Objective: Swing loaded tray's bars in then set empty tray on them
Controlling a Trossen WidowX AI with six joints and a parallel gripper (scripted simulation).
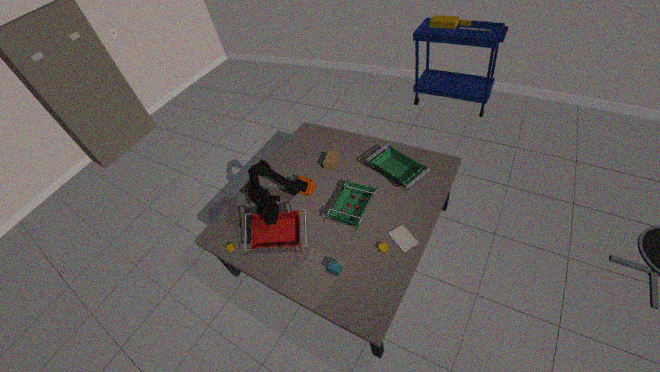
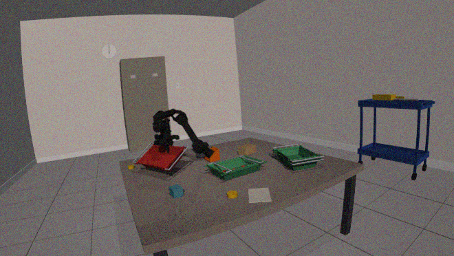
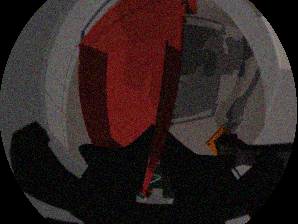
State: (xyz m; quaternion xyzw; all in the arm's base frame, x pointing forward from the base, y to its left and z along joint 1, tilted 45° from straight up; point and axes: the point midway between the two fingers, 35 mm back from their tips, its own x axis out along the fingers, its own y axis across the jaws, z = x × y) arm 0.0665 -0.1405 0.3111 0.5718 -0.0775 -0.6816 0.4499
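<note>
The loaded tray (image 1: pixel 340 205) (image 2: pixel 242 171) is green and stands mid-table, with several small red blocks inside. Its two wire bars, one near the far end (image 2: pixel 254 160) and one near the near end (image 2: pixel 221 167), lie in across its top. My gripper (image 1: pixel 270 220) (image 2: pixel 166 150) (image 3: pixel 156 127) is shut on a side wall of the empty red tray (image 1: pixel 275 233) (image 2: pixel 161 158) (image 3: pixel 132 85). The red tray is tilted, its gripped side raised, left of the loaded tray in the top and exterior views. Whether its low edge touches the table cannot be told. The arm hides part of its rim.
Another green tray (image 1: pixel 395 164) (image 2: pixel 296 153) stands at the table's right rear. An orange object (image 1: pixel 306 185) (image 2: pixel 213 155) is beside the arm. A tan block (image 1: pixel 330 159) (image 2: pixel 247 148), a blue block (image 1: pixel 334 267) (image 2: pixel 176 190), yellow pieces and a white sheet (image 1: pixel 403 238) (image 2: pixel 259 195) lie around.
</note>
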